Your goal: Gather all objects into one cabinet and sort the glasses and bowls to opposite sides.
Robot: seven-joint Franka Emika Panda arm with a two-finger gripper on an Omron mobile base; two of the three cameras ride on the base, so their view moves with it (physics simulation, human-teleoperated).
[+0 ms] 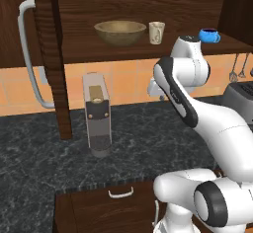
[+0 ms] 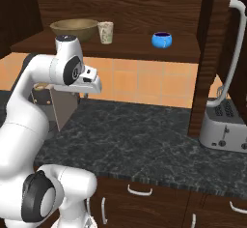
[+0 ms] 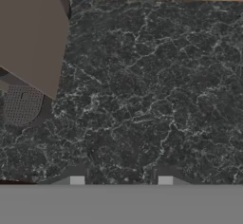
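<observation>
Claw (image 3: 121,180): two dark fingertips, parted by a clear gap with nothing between them, hovering above the black marbled counter (image 3: 152,90) and aimed straight down at it. In the hand view the grey coffee machine (image 3: 28,38) sits at ten o'clock of the claw.

Task objects: all those visible stand on the shelf of the open dark wood cabinet (image 1: 148,52), above the claw. In the left base view the wide tan-gold bowl (image 1: 120,32) stands toward the shelf's left, the cream cup (image 1: 156,32) just beside it at three o'clock, and the small blue mug (image 1: 210,35) well apart, farther toward three o'clock. The red-orange cup cannot be found in these views.

Governing relation: from the wrist in the right base view, the bowl (image 2: 74,29) and cream cup (image 2: 105,32) lie at roughly twelve o'clock and the mug (image 2: 162,40) at two o'clock. Any next pick would likely require the claw to rise and tilt from counter-facing to shelf-facing.
</observation>
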